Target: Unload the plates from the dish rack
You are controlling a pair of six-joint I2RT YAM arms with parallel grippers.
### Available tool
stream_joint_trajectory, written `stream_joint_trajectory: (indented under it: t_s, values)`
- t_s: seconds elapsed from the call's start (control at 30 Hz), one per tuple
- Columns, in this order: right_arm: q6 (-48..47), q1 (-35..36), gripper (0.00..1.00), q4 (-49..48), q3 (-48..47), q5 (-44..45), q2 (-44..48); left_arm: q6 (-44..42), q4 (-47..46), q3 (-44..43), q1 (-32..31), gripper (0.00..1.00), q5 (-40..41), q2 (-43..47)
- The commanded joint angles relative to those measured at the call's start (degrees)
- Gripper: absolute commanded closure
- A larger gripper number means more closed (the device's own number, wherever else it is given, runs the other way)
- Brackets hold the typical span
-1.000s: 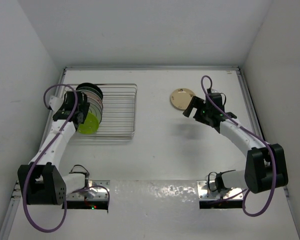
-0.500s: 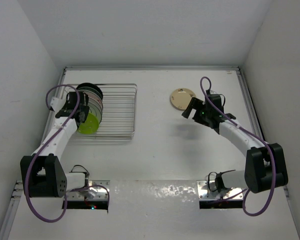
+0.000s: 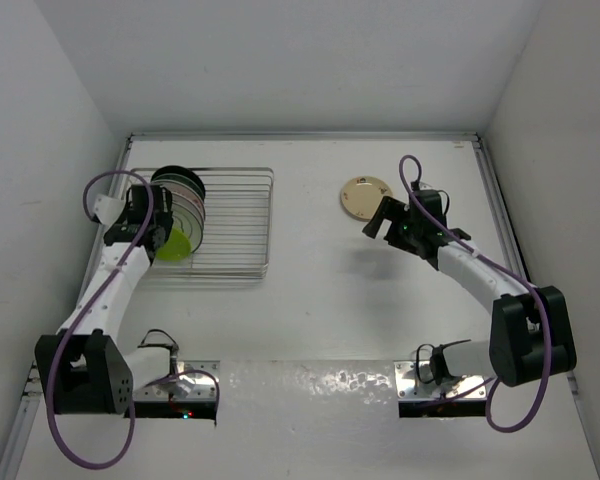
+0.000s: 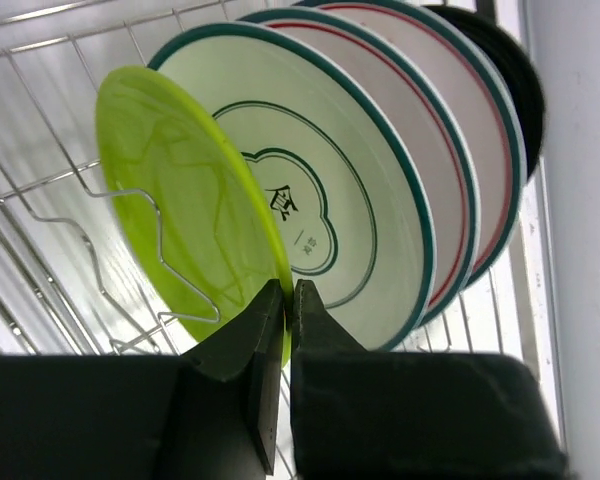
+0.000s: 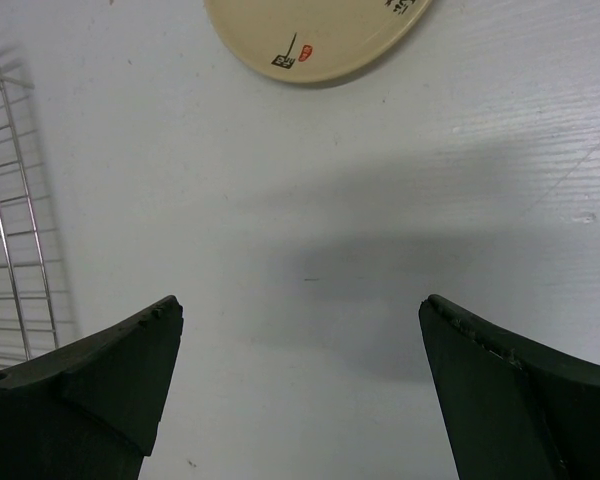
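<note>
The silver wire dish rack [image 3: 242, 225] sits at the far left of the table. Several plates [image 3: 188, 195] stand upright in its left end. My left gripper [image 3: 158, 232] is shut on the rim of the lime green plate [image 3: 178, 246], the nearest one in the row. In the left wrist view the jaws [image 4: 289, 290] pinch the lime plate's [image 4: 180, 200] edge. Behind it stand green-rimmed white plates [image 4: 350, 180] and a black plate [image 4: 515, 90]. My right gripper [image 3: 380, 218] is open and empty, above the table just short of a yellow-brown plate [image 3: 365, 197] lying flat there.
The yellow-brown plate [image 5: 320, 35] shows at the top of the right wrist view and the rack's right edge [image 5: 10, 200] at the left. White walls close in the table on the left, back and right. The right part of the rack holds no plates.
My left gripper has shifted slightly to the left with the lime plate, so less of the plate shows beneath it. My right gripper has barely moved.
</note>
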State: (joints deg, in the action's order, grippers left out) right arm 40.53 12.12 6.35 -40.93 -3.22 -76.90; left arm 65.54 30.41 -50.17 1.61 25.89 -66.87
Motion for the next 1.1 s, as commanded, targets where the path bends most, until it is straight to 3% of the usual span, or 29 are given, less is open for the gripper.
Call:
stream_joint_trajectory:
  t_s: [0.0, 0.1, 0.37, 0.53, 0.6, 0.7, 0.77, 0.87, 1.0, 1.07]
  values:
    - [0.60, 0.36, 0.02, -2.22, -0.20, -0.38, 1.58, -2.08, 0.00, -2.12, 0.85, 1.00, 2.24, 4.81]
    - [0.60, 0.27, 0.02, -1.87, -0.64, -0.29, 1.93, -5.32, -1.57, -3.96, 0.85, 1.00, 1.62, 7.63]
    - [-0.10, 0.27, 0.01, 1.56, -4.59, -0.55, 3.16, -25.97, -7.46, -12.75, 0.77, 1.00, -7.16, 11.94]
    - [0.25, 0.19, 0.01, 2.35, -10.56, -8.27, 3.60, -42.84, -8.89, -26.86, -0.80, 1.00, -22.18, 4.22]
    - [0.86, 0.27, 0.01, 3.22, -14.43, -13.09, 3.60, -50.11, -6.96, -31.46, -5.71, 1.00, -22.30, 0.88]
    - [1.39, 0.01, 0.01, 5.59, -19.53, -17.59, 3.69, -61.52, -5.28, -38.67, -25.44, 1.00, -12.57, -6.23]
    - [1.83, -0.60, 0.01, 7.18, -22.86, -18.04, 4.04, -68.57, -5.36, -40.18, -32.16, 1.00, -10.17, -8.70]
    - [4.37, -4.28, 0.01, 8.15, -25.51, -19.97, 4.75, -86.21, -9.31, -35.62, -44.38, 1.00, -4.10, -12.40]
    - [2.63, -5.97, 0.01, 14.71, -30.34, -20.95, 4.04, -99.79, -14.76, -27.11, -58.17, 1.00, 6.68, -18.19]
    - [0.44, -5.97, 0.01, 17.36, -31.84, -19.46, 3.69, -104.36, -17.13, -25.94, -60.92, 1.00, 7.60, -20.39]
